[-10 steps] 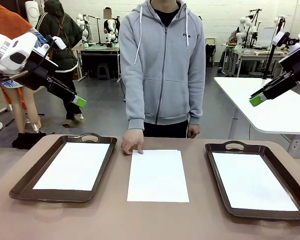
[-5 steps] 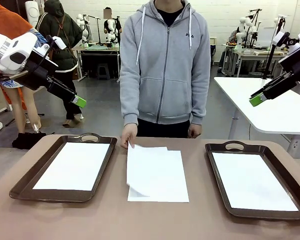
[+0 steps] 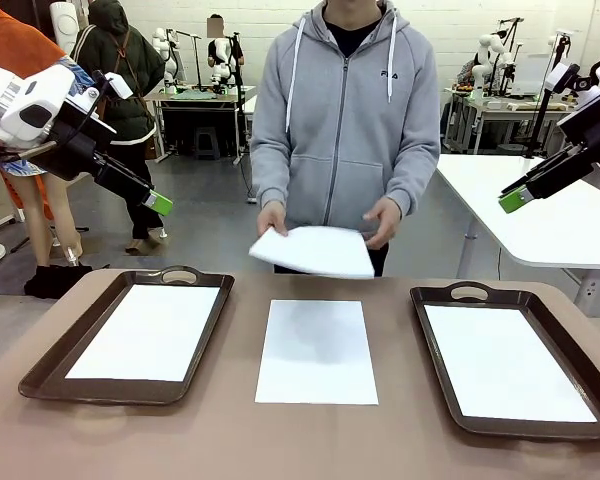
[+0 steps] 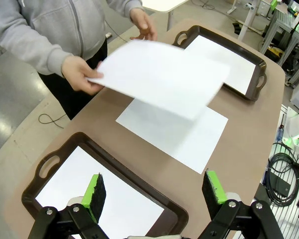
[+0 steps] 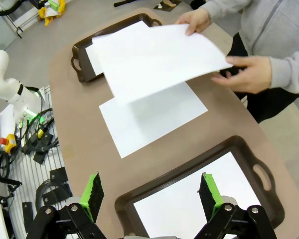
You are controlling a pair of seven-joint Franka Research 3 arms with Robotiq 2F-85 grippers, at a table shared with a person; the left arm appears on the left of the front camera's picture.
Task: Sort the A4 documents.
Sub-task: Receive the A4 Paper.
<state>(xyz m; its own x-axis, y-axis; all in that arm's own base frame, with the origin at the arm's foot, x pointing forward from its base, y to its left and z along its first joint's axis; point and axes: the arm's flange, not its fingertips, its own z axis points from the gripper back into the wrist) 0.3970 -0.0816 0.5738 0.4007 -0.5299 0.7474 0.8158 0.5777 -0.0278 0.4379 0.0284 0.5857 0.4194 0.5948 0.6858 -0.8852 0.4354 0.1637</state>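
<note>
**One sheet lifted over the centre sheet, both grippers idle and spread wide**

Brown table (image 3: 400, 435) beneath the centre sheet (image 3: 316, 352), taken here as the landmark: a white A4 document lying flat and square, short edge toward the robot's side.

Beyond the centre sheet, at the far edge, a person (image 3: 345, 120) in a grey zip hoodie, standing.

Left of the centre sheet, near but apart from it, a dark brown left tray (image 3: 205, 335), handle at the far end. Right of the centre sheet, likewise apart, a matching right tray (image 3: 540, 431).

One more white document flat inside each rim: left-tray sheet (image 3: 145, 333) to the left of the centre sheet, right-tray sheet (image 3: 505, 362) to the right.

Above the centre sheet's far end, a fourth document, the held sheet (image 3: 315, 250), in the air, slightly bowed, not touching the centre sheet.

High up and well left of the centre sheet, left gripper (image 4: 154, 186), jaws spread fully wide, nothing between the green pads. High up and well right of the centre sheet, right gripper (image 5: 152, 191), equally wide, equally empty.

Over the far end of the centre sheet, the person's hands on the held sheet's far edge: one hand (image 3: 271, 217) toward the left tray, other hand (image 3: 385, 220) toward the right tray.
</note>
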